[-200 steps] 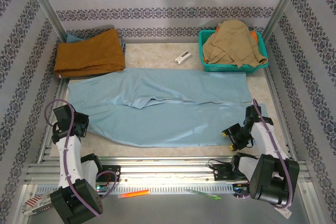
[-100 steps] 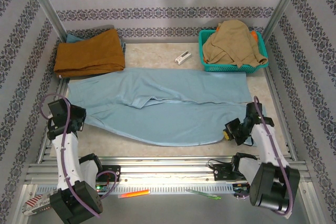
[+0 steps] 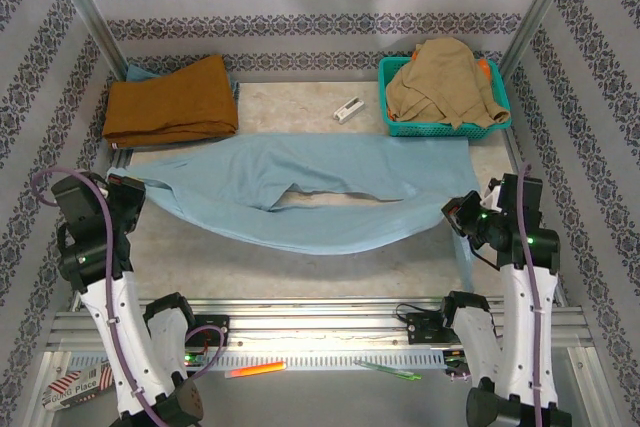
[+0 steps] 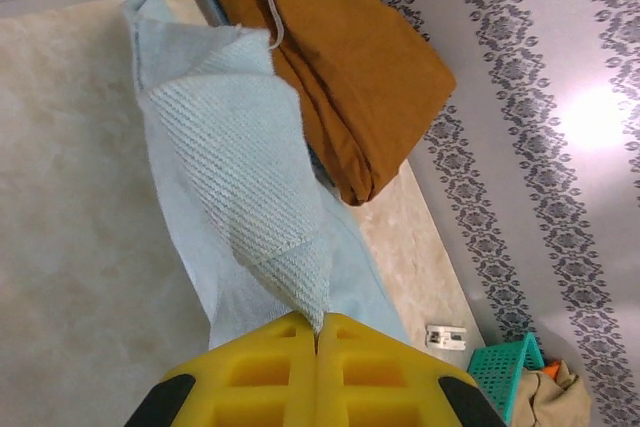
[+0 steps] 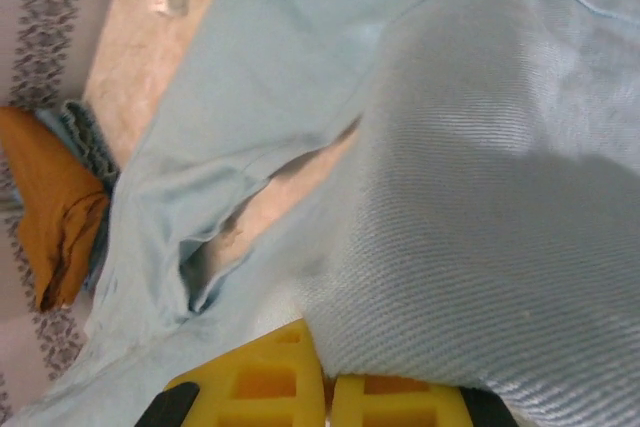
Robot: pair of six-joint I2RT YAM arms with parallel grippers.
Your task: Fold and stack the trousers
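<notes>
The table [image 3: 300, 257] carries the trousers [image 3: 320, 182], which stretch between the two claws. Their far edge lies flat ahead of both, and their near edge sags in a curve from one grip to the other. A folded rust-orange garment [image 3: 170, 99] lies ahead of the left claw [image 3: 135, 187], just beside the trousers' corner. A teal basket [image 3: 440, 130] holding a tan garment [image 3: 445, 82] sits ahead of the right claw [image 3: 455, 217]. The left claw is pinched tight on one end of the blue cloth, and the right claw is clamped on the other end. A small white object [image 3: 347, 109] lies beyond the trousers, between the two claws' lines.
</notes>
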